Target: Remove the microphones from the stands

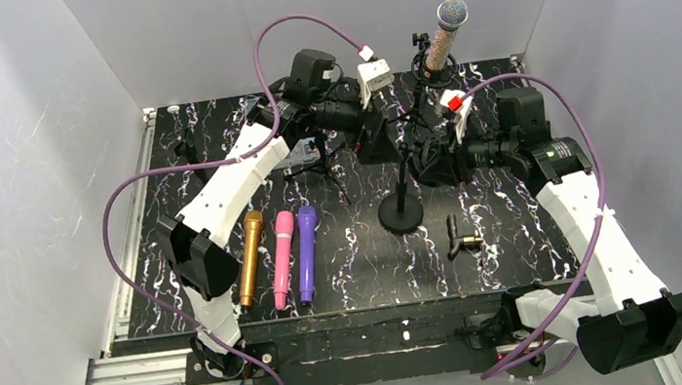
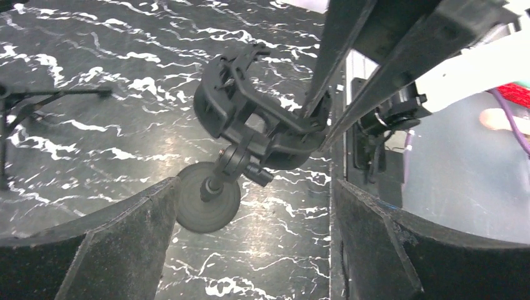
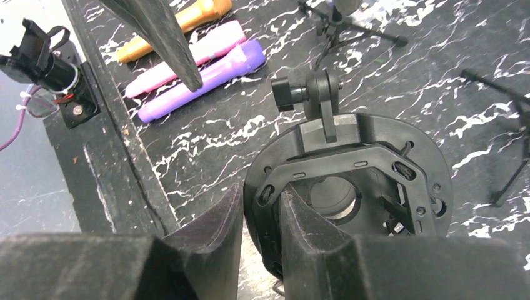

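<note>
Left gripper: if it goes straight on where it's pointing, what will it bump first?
Probably the black shock mount on top of the stand: it sits right ahead of the open left gripper. The right gripper is pinching its rim. How far off is unclear.

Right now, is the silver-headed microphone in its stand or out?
In. The microphone stands head-up at the back of the table, its lower end seated in a holder.
</note>
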Tool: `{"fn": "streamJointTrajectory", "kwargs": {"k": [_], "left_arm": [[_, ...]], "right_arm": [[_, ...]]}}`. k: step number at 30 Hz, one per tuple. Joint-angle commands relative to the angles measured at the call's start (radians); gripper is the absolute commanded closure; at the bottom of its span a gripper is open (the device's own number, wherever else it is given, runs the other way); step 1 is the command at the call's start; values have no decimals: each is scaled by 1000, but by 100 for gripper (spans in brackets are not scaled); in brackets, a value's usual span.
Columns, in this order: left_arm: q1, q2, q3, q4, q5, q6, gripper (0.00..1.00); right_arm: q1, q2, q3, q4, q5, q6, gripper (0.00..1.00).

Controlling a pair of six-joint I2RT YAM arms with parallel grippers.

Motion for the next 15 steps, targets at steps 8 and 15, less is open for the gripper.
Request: {"fn": "streamJointTrajectory", "kwargs": {"k": [8,15], "left_arm": [[-18,-24,-104,29,200,52,9],[-21,-6,-115,54,132,97,3]], "right_arm": [[4,-45,-75,72,-119,-59,99],[4,-37,-80,61,-134,-67,99]]}}
